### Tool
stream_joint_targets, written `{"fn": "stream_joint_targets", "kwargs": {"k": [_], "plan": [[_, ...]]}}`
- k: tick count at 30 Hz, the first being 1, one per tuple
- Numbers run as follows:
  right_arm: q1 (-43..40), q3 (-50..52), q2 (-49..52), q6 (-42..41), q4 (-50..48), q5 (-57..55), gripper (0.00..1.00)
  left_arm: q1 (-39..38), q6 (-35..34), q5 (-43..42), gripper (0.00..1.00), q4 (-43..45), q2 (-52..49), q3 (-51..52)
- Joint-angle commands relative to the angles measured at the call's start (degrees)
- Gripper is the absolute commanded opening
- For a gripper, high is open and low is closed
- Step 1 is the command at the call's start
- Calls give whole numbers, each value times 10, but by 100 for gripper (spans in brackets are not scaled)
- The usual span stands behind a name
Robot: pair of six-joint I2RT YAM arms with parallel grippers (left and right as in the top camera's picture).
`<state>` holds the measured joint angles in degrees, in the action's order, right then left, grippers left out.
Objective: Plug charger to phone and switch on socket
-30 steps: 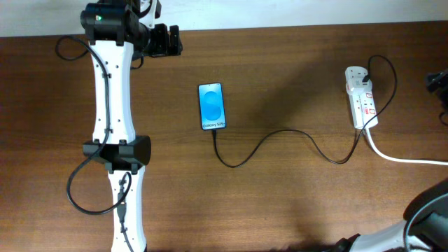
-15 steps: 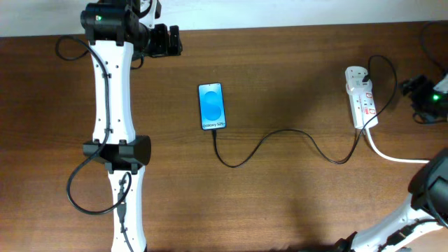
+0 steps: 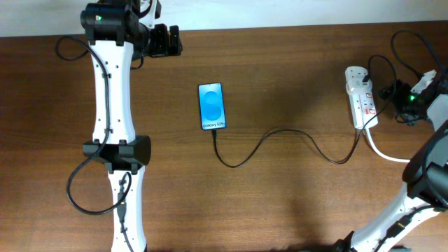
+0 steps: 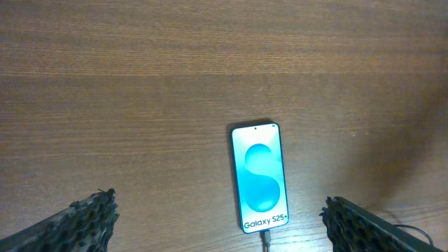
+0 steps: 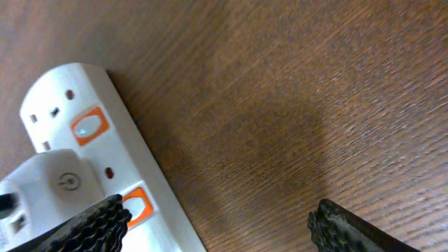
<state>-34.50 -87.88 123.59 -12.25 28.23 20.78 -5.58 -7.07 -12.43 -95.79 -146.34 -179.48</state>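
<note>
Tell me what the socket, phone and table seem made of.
The socket looks like smooth white moulded plastic, slightly glossy, with orange switches. The phone shows a glossy, probably glass front; frame material unclear. The table is wood or wood-look laminate: brown grain, matte.

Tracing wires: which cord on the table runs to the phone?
The thin black charger cable, curving from the socket to the phone's lower end. The thick white cord leaves the socket and exits the overhead view.

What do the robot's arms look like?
The left arm and right arm are white tubes with black joints, looping black cables and a small green light near each wrist. The gripper fingers are black and bumpy.
</note>
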Motion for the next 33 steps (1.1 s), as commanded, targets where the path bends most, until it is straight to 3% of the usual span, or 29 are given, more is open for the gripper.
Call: {"fn": "stream_joint_targets", "kwargs": {"k": [1,17,33], "plan": [[9,-8,16,0,-2,-7,88,2,3,-2,99,0,10,-2],[24,-8,35,16,-2,-10,87,2,3,-2,99,0,10,-2],[65,-8,35,34,24,-86,88,2,3,-2,99,0,10,-2]]}}
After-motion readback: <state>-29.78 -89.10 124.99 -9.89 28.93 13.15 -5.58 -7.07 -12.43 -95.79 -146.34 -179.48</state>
